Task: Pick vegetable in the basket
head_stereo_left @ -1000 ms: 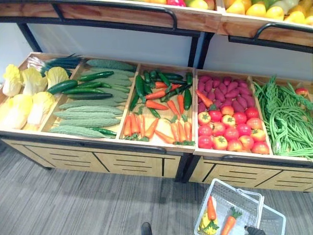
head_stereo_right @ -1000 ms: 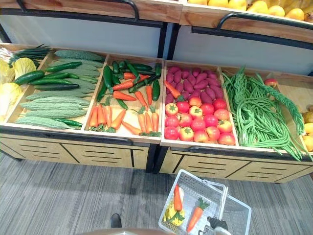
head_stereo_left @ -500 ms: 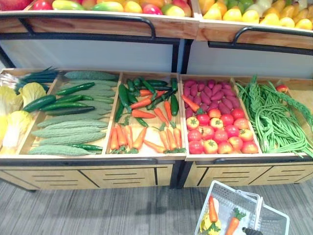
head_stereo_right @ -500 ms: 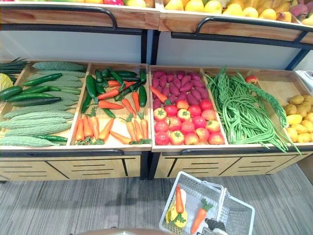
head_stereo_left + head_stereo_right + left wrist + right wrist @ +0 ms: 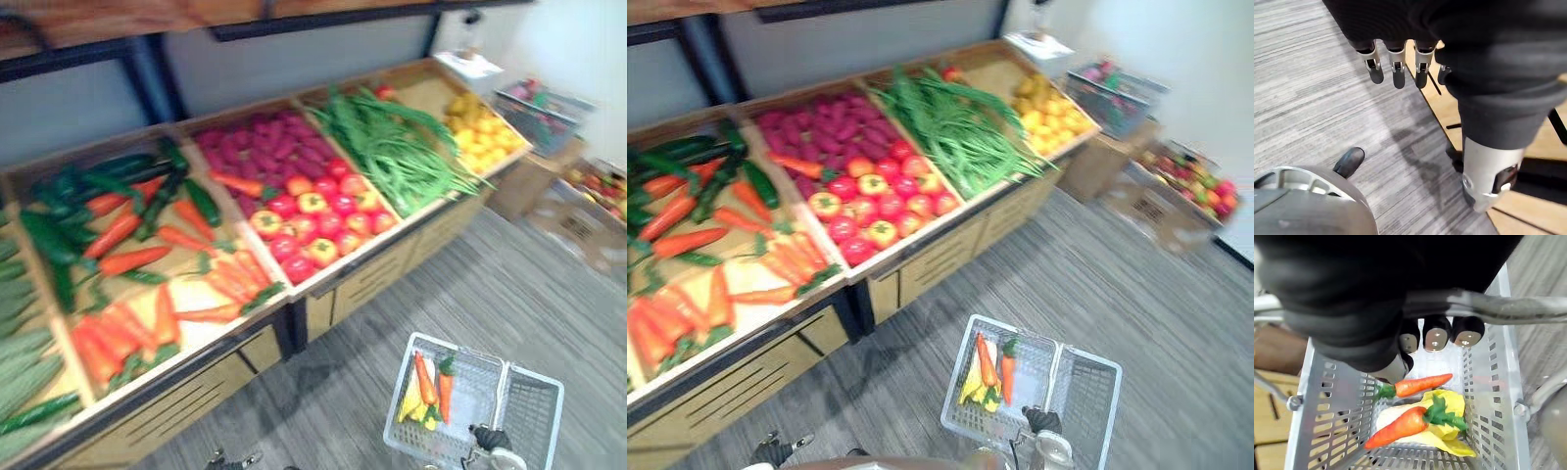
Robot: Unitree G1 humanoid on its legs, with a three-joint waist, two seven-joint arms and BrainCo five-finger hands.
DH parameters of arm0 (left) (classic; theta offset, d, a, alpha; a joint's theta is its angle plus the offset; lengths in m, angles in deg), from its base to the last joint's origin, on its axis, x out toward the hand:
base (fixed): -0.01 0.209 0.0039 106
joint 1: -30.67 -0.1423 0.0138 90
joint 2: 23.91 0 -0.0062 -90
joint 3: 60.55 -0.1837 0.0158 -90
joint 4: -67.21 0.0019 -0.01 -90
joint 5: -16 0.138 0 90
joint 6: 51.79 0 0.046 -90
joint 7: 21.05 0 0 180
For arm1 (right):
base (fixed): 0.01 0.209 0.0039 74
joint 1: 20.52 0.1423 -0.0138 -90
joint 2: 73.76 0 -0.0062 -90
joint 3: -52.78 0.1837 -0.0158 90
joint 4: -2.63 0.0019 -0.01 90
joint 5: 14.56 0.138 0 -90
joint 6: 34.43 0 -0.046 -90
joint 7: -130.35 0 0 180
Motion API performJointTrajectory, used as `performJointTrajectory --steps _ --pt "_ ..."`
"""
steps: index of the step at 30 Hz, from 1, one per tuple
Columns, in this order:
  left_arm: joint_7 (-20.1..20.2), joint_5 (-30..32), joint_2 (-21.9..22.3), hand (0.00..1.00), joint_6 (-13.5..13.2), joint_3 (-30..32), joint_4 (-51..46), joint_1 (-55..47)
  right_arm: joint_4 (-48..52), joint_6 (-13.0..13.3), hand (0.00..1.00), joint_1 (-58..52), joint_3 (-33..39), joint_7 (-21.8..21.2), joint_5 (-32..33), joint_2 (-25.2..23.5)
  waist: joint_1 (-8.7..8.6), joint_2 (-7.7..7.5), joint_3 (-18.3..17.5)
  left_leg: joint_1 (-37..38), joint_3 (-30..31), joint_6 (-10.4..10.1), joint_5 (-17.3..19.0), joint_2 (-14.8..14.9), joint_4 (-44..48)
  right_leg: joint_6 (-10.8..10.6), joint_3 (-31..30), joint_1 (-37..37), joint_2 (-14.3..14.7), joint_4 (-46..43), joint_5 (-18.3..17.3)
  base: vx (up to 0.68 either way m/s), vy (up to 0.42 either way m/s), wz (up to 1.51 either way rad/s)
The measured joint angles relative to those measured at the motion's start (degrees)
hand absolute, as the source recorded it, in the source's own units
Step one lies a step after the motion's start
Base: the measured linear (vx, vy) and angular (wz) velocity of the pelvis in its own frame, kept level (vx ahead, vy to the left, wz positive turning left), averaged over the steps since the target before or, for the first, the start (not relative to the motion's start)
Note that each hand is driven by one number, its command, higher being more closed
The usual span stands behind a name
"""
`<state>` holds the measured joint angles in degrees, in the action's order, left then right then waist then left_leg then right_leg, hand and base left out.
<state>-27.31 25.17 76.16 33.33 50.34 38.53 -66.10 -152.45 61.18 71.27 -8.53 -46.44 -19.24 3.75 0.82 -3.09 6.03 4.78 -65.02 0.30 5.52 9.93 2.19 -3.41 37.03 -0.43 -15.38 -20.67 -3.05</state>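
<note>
Over grey floor (image 5: 1176,294), curling right hand (image 5: 1437,337) fingers round the handle (image 5: 1508,308) of the basket (image 5: 1327,401) holding two carrots (image 5: 1418,384), dangling left hand (image 5: 1398,73) fingers straight, slightly apart.

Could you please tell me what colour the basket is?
Light grey; the basket shows best in the right wrist view.

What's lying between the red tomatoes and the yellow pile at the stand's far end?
A heap of long green beans, shown in both eye views.

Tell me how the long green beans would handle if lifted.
The long green beans look thin and stringy, so they would likely droop when lifted. They lie tangled in a heap, so several may come up together.
</note>
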Motion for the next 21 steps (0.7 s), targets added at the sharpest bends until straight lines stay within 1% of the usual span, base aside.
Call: performJointTrajectory --steps 1,2,3,4,5,6,7,9,11,12,13,14,15,16,17,18,19,20,21 --pt "0.1 0.0 0.3 0.0 0.0 0.0 0.0 0.2 -0.8 -0.2 1.0 0.5 0.0 -0.1 0.0 0.1 0.21 -0.53 0.0 -0.4 -2.6 -0.5 0.6 0.7 1.6 -0.7 0.4 0.0 1.1 3.8 -0.9 0.04 -0.333 -1.63" --pt "0.3 0.1 1.0 0.0 0.0 0.1 0.1 0.4 -1.1 -0.3 1.0 0.5 0.0 -0.1 0.1 0.4 0.38 -0.35 -0.1 -0.7 -4.9 -0.9 1.0 1.6 3.3 -0.7 0.0 -0.1 2.9 8.7 -1.0 0.03 -0.291 -1.37" --pt "0.3 0.0 1.2 0.0 0.0 0.3 -0.1 0.5 -1.1 -0.3 1.0 0.4 0.1 0.0 0.1 0.5 0.21 0.04 0.0 -0.8 -5.8 -1.0 0.9 1.8 3.6 -0.7 -0.5 -0.2 3.6 10.6 -1.0 0.03 -0.349 -1.13" --pt "0.3 0.0 1.7 0.0 0.0 0.3 0.0 0.8 -1.1 -0.3 1.0 -0.4 0.3 0.0 0.3 1.1 -0.76 0.66 -0.1 -1.2 -6.9 -1.1 0.9 1.8 4.2 -0.7 -1.4 -0.5 4.8 14.0 -1.0 -0.01 -0.321 -0.61" --pt "0.2 0.0 2.3 0.0 0.0 0.3 0.3 1.3 -1.1 -0.4 1.0 -1.2 0.7 0.2 0.4 2.1 -1.63 1.67 -0.4 -1.4 -7.2 -1.5 0.5 1.8 4.4 -0.7 -1.7 -1.2 5.4 16.7 -1.0 -0.02 -0.317 -0.4" --pt "0.2 0.0 2.8 0.0 0.0 0.3 0.2 1.5 -1.1 -0.4 1.0 -1.9 0.8 0.2 0.4 2.4 -1.91 1.79 -0.4 -1.3 -7.2 -1.5 0.4 2.1 4.9 -0.7 -1.7 -1.5 5.6 17.4 -1.0 -0.03 -0.24 -0.17" --pt "0.1 0.0 3.7 0.0 0.0 0.3 0.3 1.9 -1.1 -0.7 1.0 -3.0 1.5 0.4 1.3 2.6 -2.11 2.56 -0.6 -1.1 -7.1 -1.6 0.5 3.3 6.7 -0.7 -2.1 -1.9 6.1 17.9 -1.0 -0.02 -0.172 -0.26" --pt "0.0 0.0 4.0 0.0 -0.1 0.3 0.2 2.0 -1.4 -1.2 1.0 -3.2 1.8 0.5 1.4 2.0 -2.09 2.71 -0.7 -0.7 -6.6 -1.4 1.3 7.6 13.8 -0.6 -3.6 -2.1 7.1 17.8 -1.0 -0.04 -0.113 -0.46" --pt "-0.1 -0.1 4.0 0.0 -0.1 0.6 -0.1 2.0 -1.7 -1.2 1.0 -3.2 1.2 0.4 1.4 1.9 -2.03 3.11 -1.0 -0.7 -6.3 -1.2 1.7 12.7 22.7 -0.3 -5.6 -2.1 8.0 17.8 -1.2 -0.1 -0.059 -0.61" --pt "-0.2 -0.5 4.1 0.0 -0.1 1.0 -0.2 2.0 -1.7 -1.2 1.0 -3.3 0.5 0.4 1.4 2.2 -1.97 3.0 -0.9 -1.0 -4.6 -1.1 1.6 15.5 27.7 0.3 -7.3 -2.1 8.6 17.8 -1.5 -0.13 -0.028 -0.76" --pt "-0.2 -1.8 4.2 0.0 -0.1 1.2 -0.2 2.0 -1.7 -1.1 1.0 -3.3 0.0 0.3 1.4 2.5 -1.76 3.57 -1.0 -1.7 -0.3 -0.6 1.3 16.9 30.5 0.6 -9.2 -2.1 9.2 17.9 -1.7 -0.13 -0.025 -0.8" --pt "-0.3 -2.4 4.4 0.0 -0.1 1.8 -0.2 2.0 -1.7 -1.1 1.0 -3.3 -0.3 0.4 1.4 2.6 -1.45 3.57 -0.9 -2.8 4.0 0.0 0.8 17.5 32.5 0.9 -10.6 -2.2 9.4 18.0 -1.9 -0.08 -0.003 -0.81" --pt "-0.3 -3.3 4.6 0.0 -0.3 2.1 -0.5 2.0 -1.6 -1.0 1.0 -3.4 -0.5 0.4 1.3 2.7 -0.76 3.35 -0.7 -5.5 10.8 0.4 -0.5 17.6 35.4 1.1 -12.6 -2.1 9.3 18.1 -2.0 -0.07 0.036 -1.03" --pt "-0.4 -4.2 5.2 0.0 -1.1 1.9 -0.7 2.0 -1.5 -0.6 1.0 -3.0 -0.6 0.5 1.3 3.1 -0.5 3.19 -0.2 -9.1 26.7 -3.1 3.7 12.2 32.7 1.0 -15.9 -1.7 7.8 17.9 -2.0 -0.06 0.096 -1.09" --pt "-0.5 -4.4 5.6 0.0 -1.3 1.9 -0.9 1.9 -1.7 -0.5 1.0 -3.2 -0.6 0.4 1.3 3.5 -0.42 3.29 -0.2 -9.7 33.9 -4.2 5.1 8.1 28.9 0.8 -17.8 -1.5 7.0 17.7 -1.8 -0.05 0.156 -1.2" --pt "-0.8 -4.4 5.6 0.0 -1.6 1.9 -0.9 1.7 -1.9 -0.3 1.0 -3.3 -0.6 0.4 1.3 3.4 0.02 3.4 -0.3 -9.4 41.4 -4.7 5.7 3.6 22.3 0.2 -20.3 -1.1 6.4 17.5 -1.4 -0.04 0.166 -0.91" --pt "-0.8 -4.4 5.6 0.0 -1.7 1.9 -0.9 1.6 -1.9 -0.1 1.0 -3.3 -0.9 0.4 1.3 3.2 0.14 3.53 -0.2 -9.4 44.6 -4.7 5.6 2.1 19.1 -0.2 -21.4 -0.9 6.3 17.5 -1.2 -0.04 0.216 -1.0" --pt "-0.8 -4.4 5.7 0.0 -2.1 1.7 -0.9 1.6 -1.8 0.1 1.0 -3.3 -1.9 0.3 1.3 3.4 0.45 4.07 -0.1 -9.5 51.1 -5.5 3.9 0.0 12.9 -1.0 -23.5 -0.2 6.7 17.6 -0.8 -0.04 0.209 -0.76" --pt "-0.8 -4.3 5.8 0.0 -2.2 1.4 -0.9 1.5 -1.7 0.2 1.0 -3.3 -2.3 0.2 1.3 3.5 0.68 4.75 -0.2 -9.5 54.1 -6.0 2.9 -0.6 10.5 -1.4 -24.6 0.5 7.4 17.7 -0.5 -0.04 0.263 -0.84"
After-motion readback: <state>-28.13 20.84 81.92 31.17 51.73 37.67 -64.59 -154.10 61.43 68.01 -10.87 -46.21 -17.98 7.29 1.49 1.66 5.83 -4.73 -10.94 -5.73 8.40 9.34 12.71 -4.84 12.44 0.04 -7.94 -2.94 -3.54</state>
